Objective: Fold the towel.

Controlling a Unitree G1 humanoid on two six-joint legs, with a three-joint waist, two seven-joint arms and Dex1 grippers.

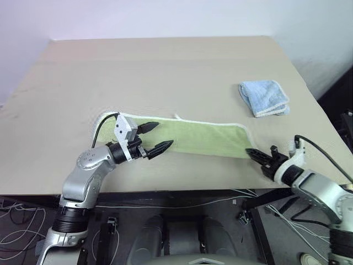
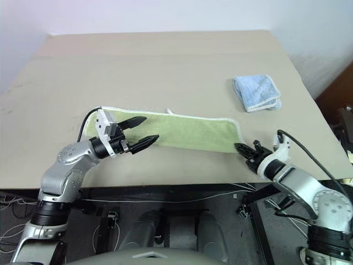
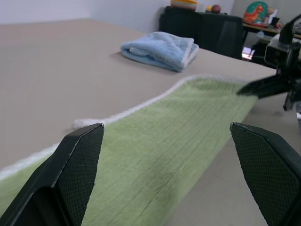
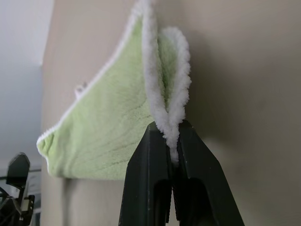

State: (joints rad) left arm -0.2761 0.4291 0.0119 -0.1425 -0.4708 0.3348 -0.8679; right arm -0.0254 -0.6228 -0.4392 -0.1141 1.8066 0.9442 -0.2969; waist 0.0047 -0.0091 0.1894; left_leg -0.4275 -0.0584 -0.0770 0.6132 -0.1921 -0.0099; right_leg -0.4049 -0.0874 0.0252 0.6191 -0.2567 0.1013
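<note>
I see the right gripper (image 4: 173, 141) at lower right pinching the towel (image 1: 204, 138) by its white edge; the left gripper (image 1: 155, 138) hovers spread wide over its other end.

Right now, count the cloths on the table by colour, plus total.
Light yellow-green: 1, the towel, lying long near the front edge of the table, its end pinched by the right gripper.
Light blue: 1, the folded cloth, off to the right.
Total: 2
</note>
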